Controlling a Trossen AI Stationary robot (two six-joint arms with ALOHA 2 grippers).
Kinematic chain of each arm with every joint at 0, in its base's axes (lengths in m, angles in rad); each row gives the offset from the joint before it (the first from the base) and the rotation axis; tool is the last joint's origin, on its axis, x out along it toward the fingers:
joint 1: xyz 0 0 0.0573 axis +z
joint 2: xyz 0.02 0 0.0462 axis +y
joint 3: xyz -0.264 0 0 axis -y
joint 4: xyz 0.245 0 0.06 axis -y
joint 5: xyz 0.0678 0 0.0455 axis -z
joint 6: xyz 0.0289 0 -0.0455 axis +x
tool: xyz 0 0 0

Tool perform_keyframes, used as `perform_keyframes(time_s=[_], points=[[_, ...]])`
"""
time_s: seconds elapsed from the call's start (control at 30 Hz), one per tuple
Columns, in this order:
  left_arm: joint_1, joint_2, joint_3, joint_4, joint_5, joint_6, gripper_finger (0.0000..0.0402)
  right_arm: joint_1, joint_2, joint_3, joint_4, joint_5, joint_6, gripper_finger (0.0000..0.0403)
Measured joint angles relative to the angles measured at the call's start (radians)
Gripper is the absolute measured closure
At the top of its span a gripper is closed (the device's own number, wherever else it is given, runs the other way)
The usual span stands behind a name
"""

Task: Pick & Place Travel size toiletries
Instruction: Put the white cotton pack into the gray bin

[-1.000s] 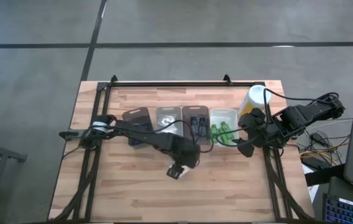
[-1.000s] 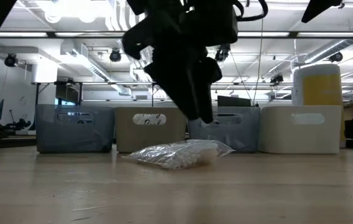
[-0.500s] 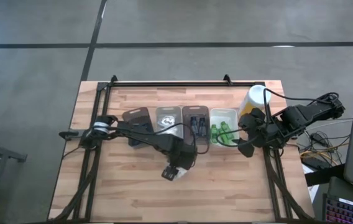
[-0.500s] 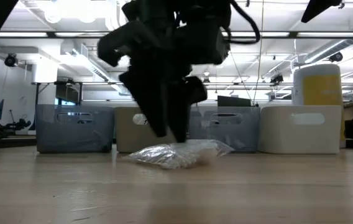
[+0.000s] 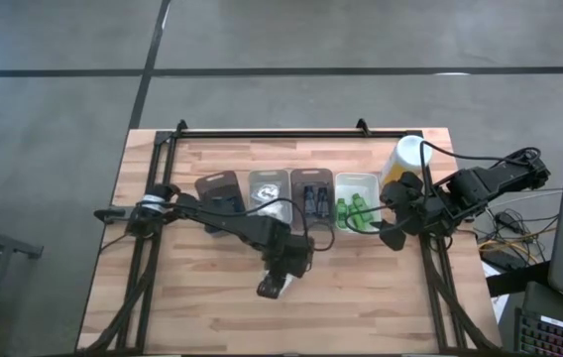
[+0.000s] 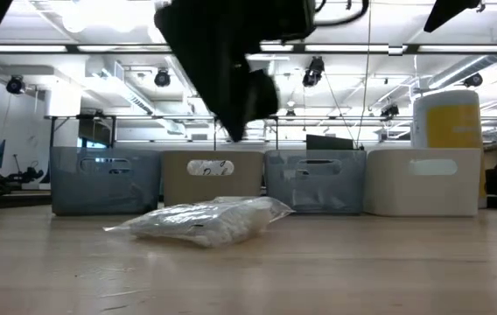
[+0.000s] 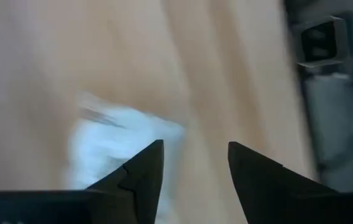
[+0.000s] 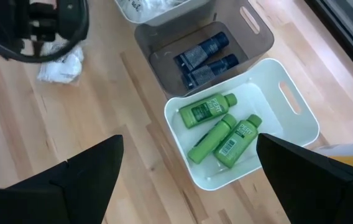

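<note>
Low view: left hand (image 6: 231, 131) hangs above white wrapped bundle (image 6: 200, 223).

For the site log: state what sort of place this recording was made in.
Most likely a robotics lab or workshop. The low view shows exposed ceiling ducts and strip lights over an open hall. A wooden table carries two arms, with cables and a keyboard beside it.
</note>
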Motion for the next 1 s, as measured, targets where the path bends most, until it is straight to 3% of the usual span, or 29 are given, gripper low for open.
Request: perform_keyframes(time_s=[0.17, 0.23, 0.53, 1.0], points=[[0.002, -0.006, 0.016, 0.029, -0.283, 0.196, 0.0227, 0.0, 0.0, -0.002, -0.001, 0.003, -0.008, 0.0039], [0.006, -0.003, -0.001, 0.065, -0.324, 0.24, 0.0226, 0.0, 0.0, -0.002, 0.0, 0.004, -0.008, 0.0039], [0.048, 0.012, -0.089, 0.088, -0.199, 0.24, 0.0225, 0.0, 0.0, -0.002, 0.0, 0.004, 0.015, 0.0039], [0.056, 0.011, -0.209, 0.09, -0.171, 0.225, 0.0225, -0.001, 0.0, -0.004, 0.0, 0.009, 0.018, 0.0039]])
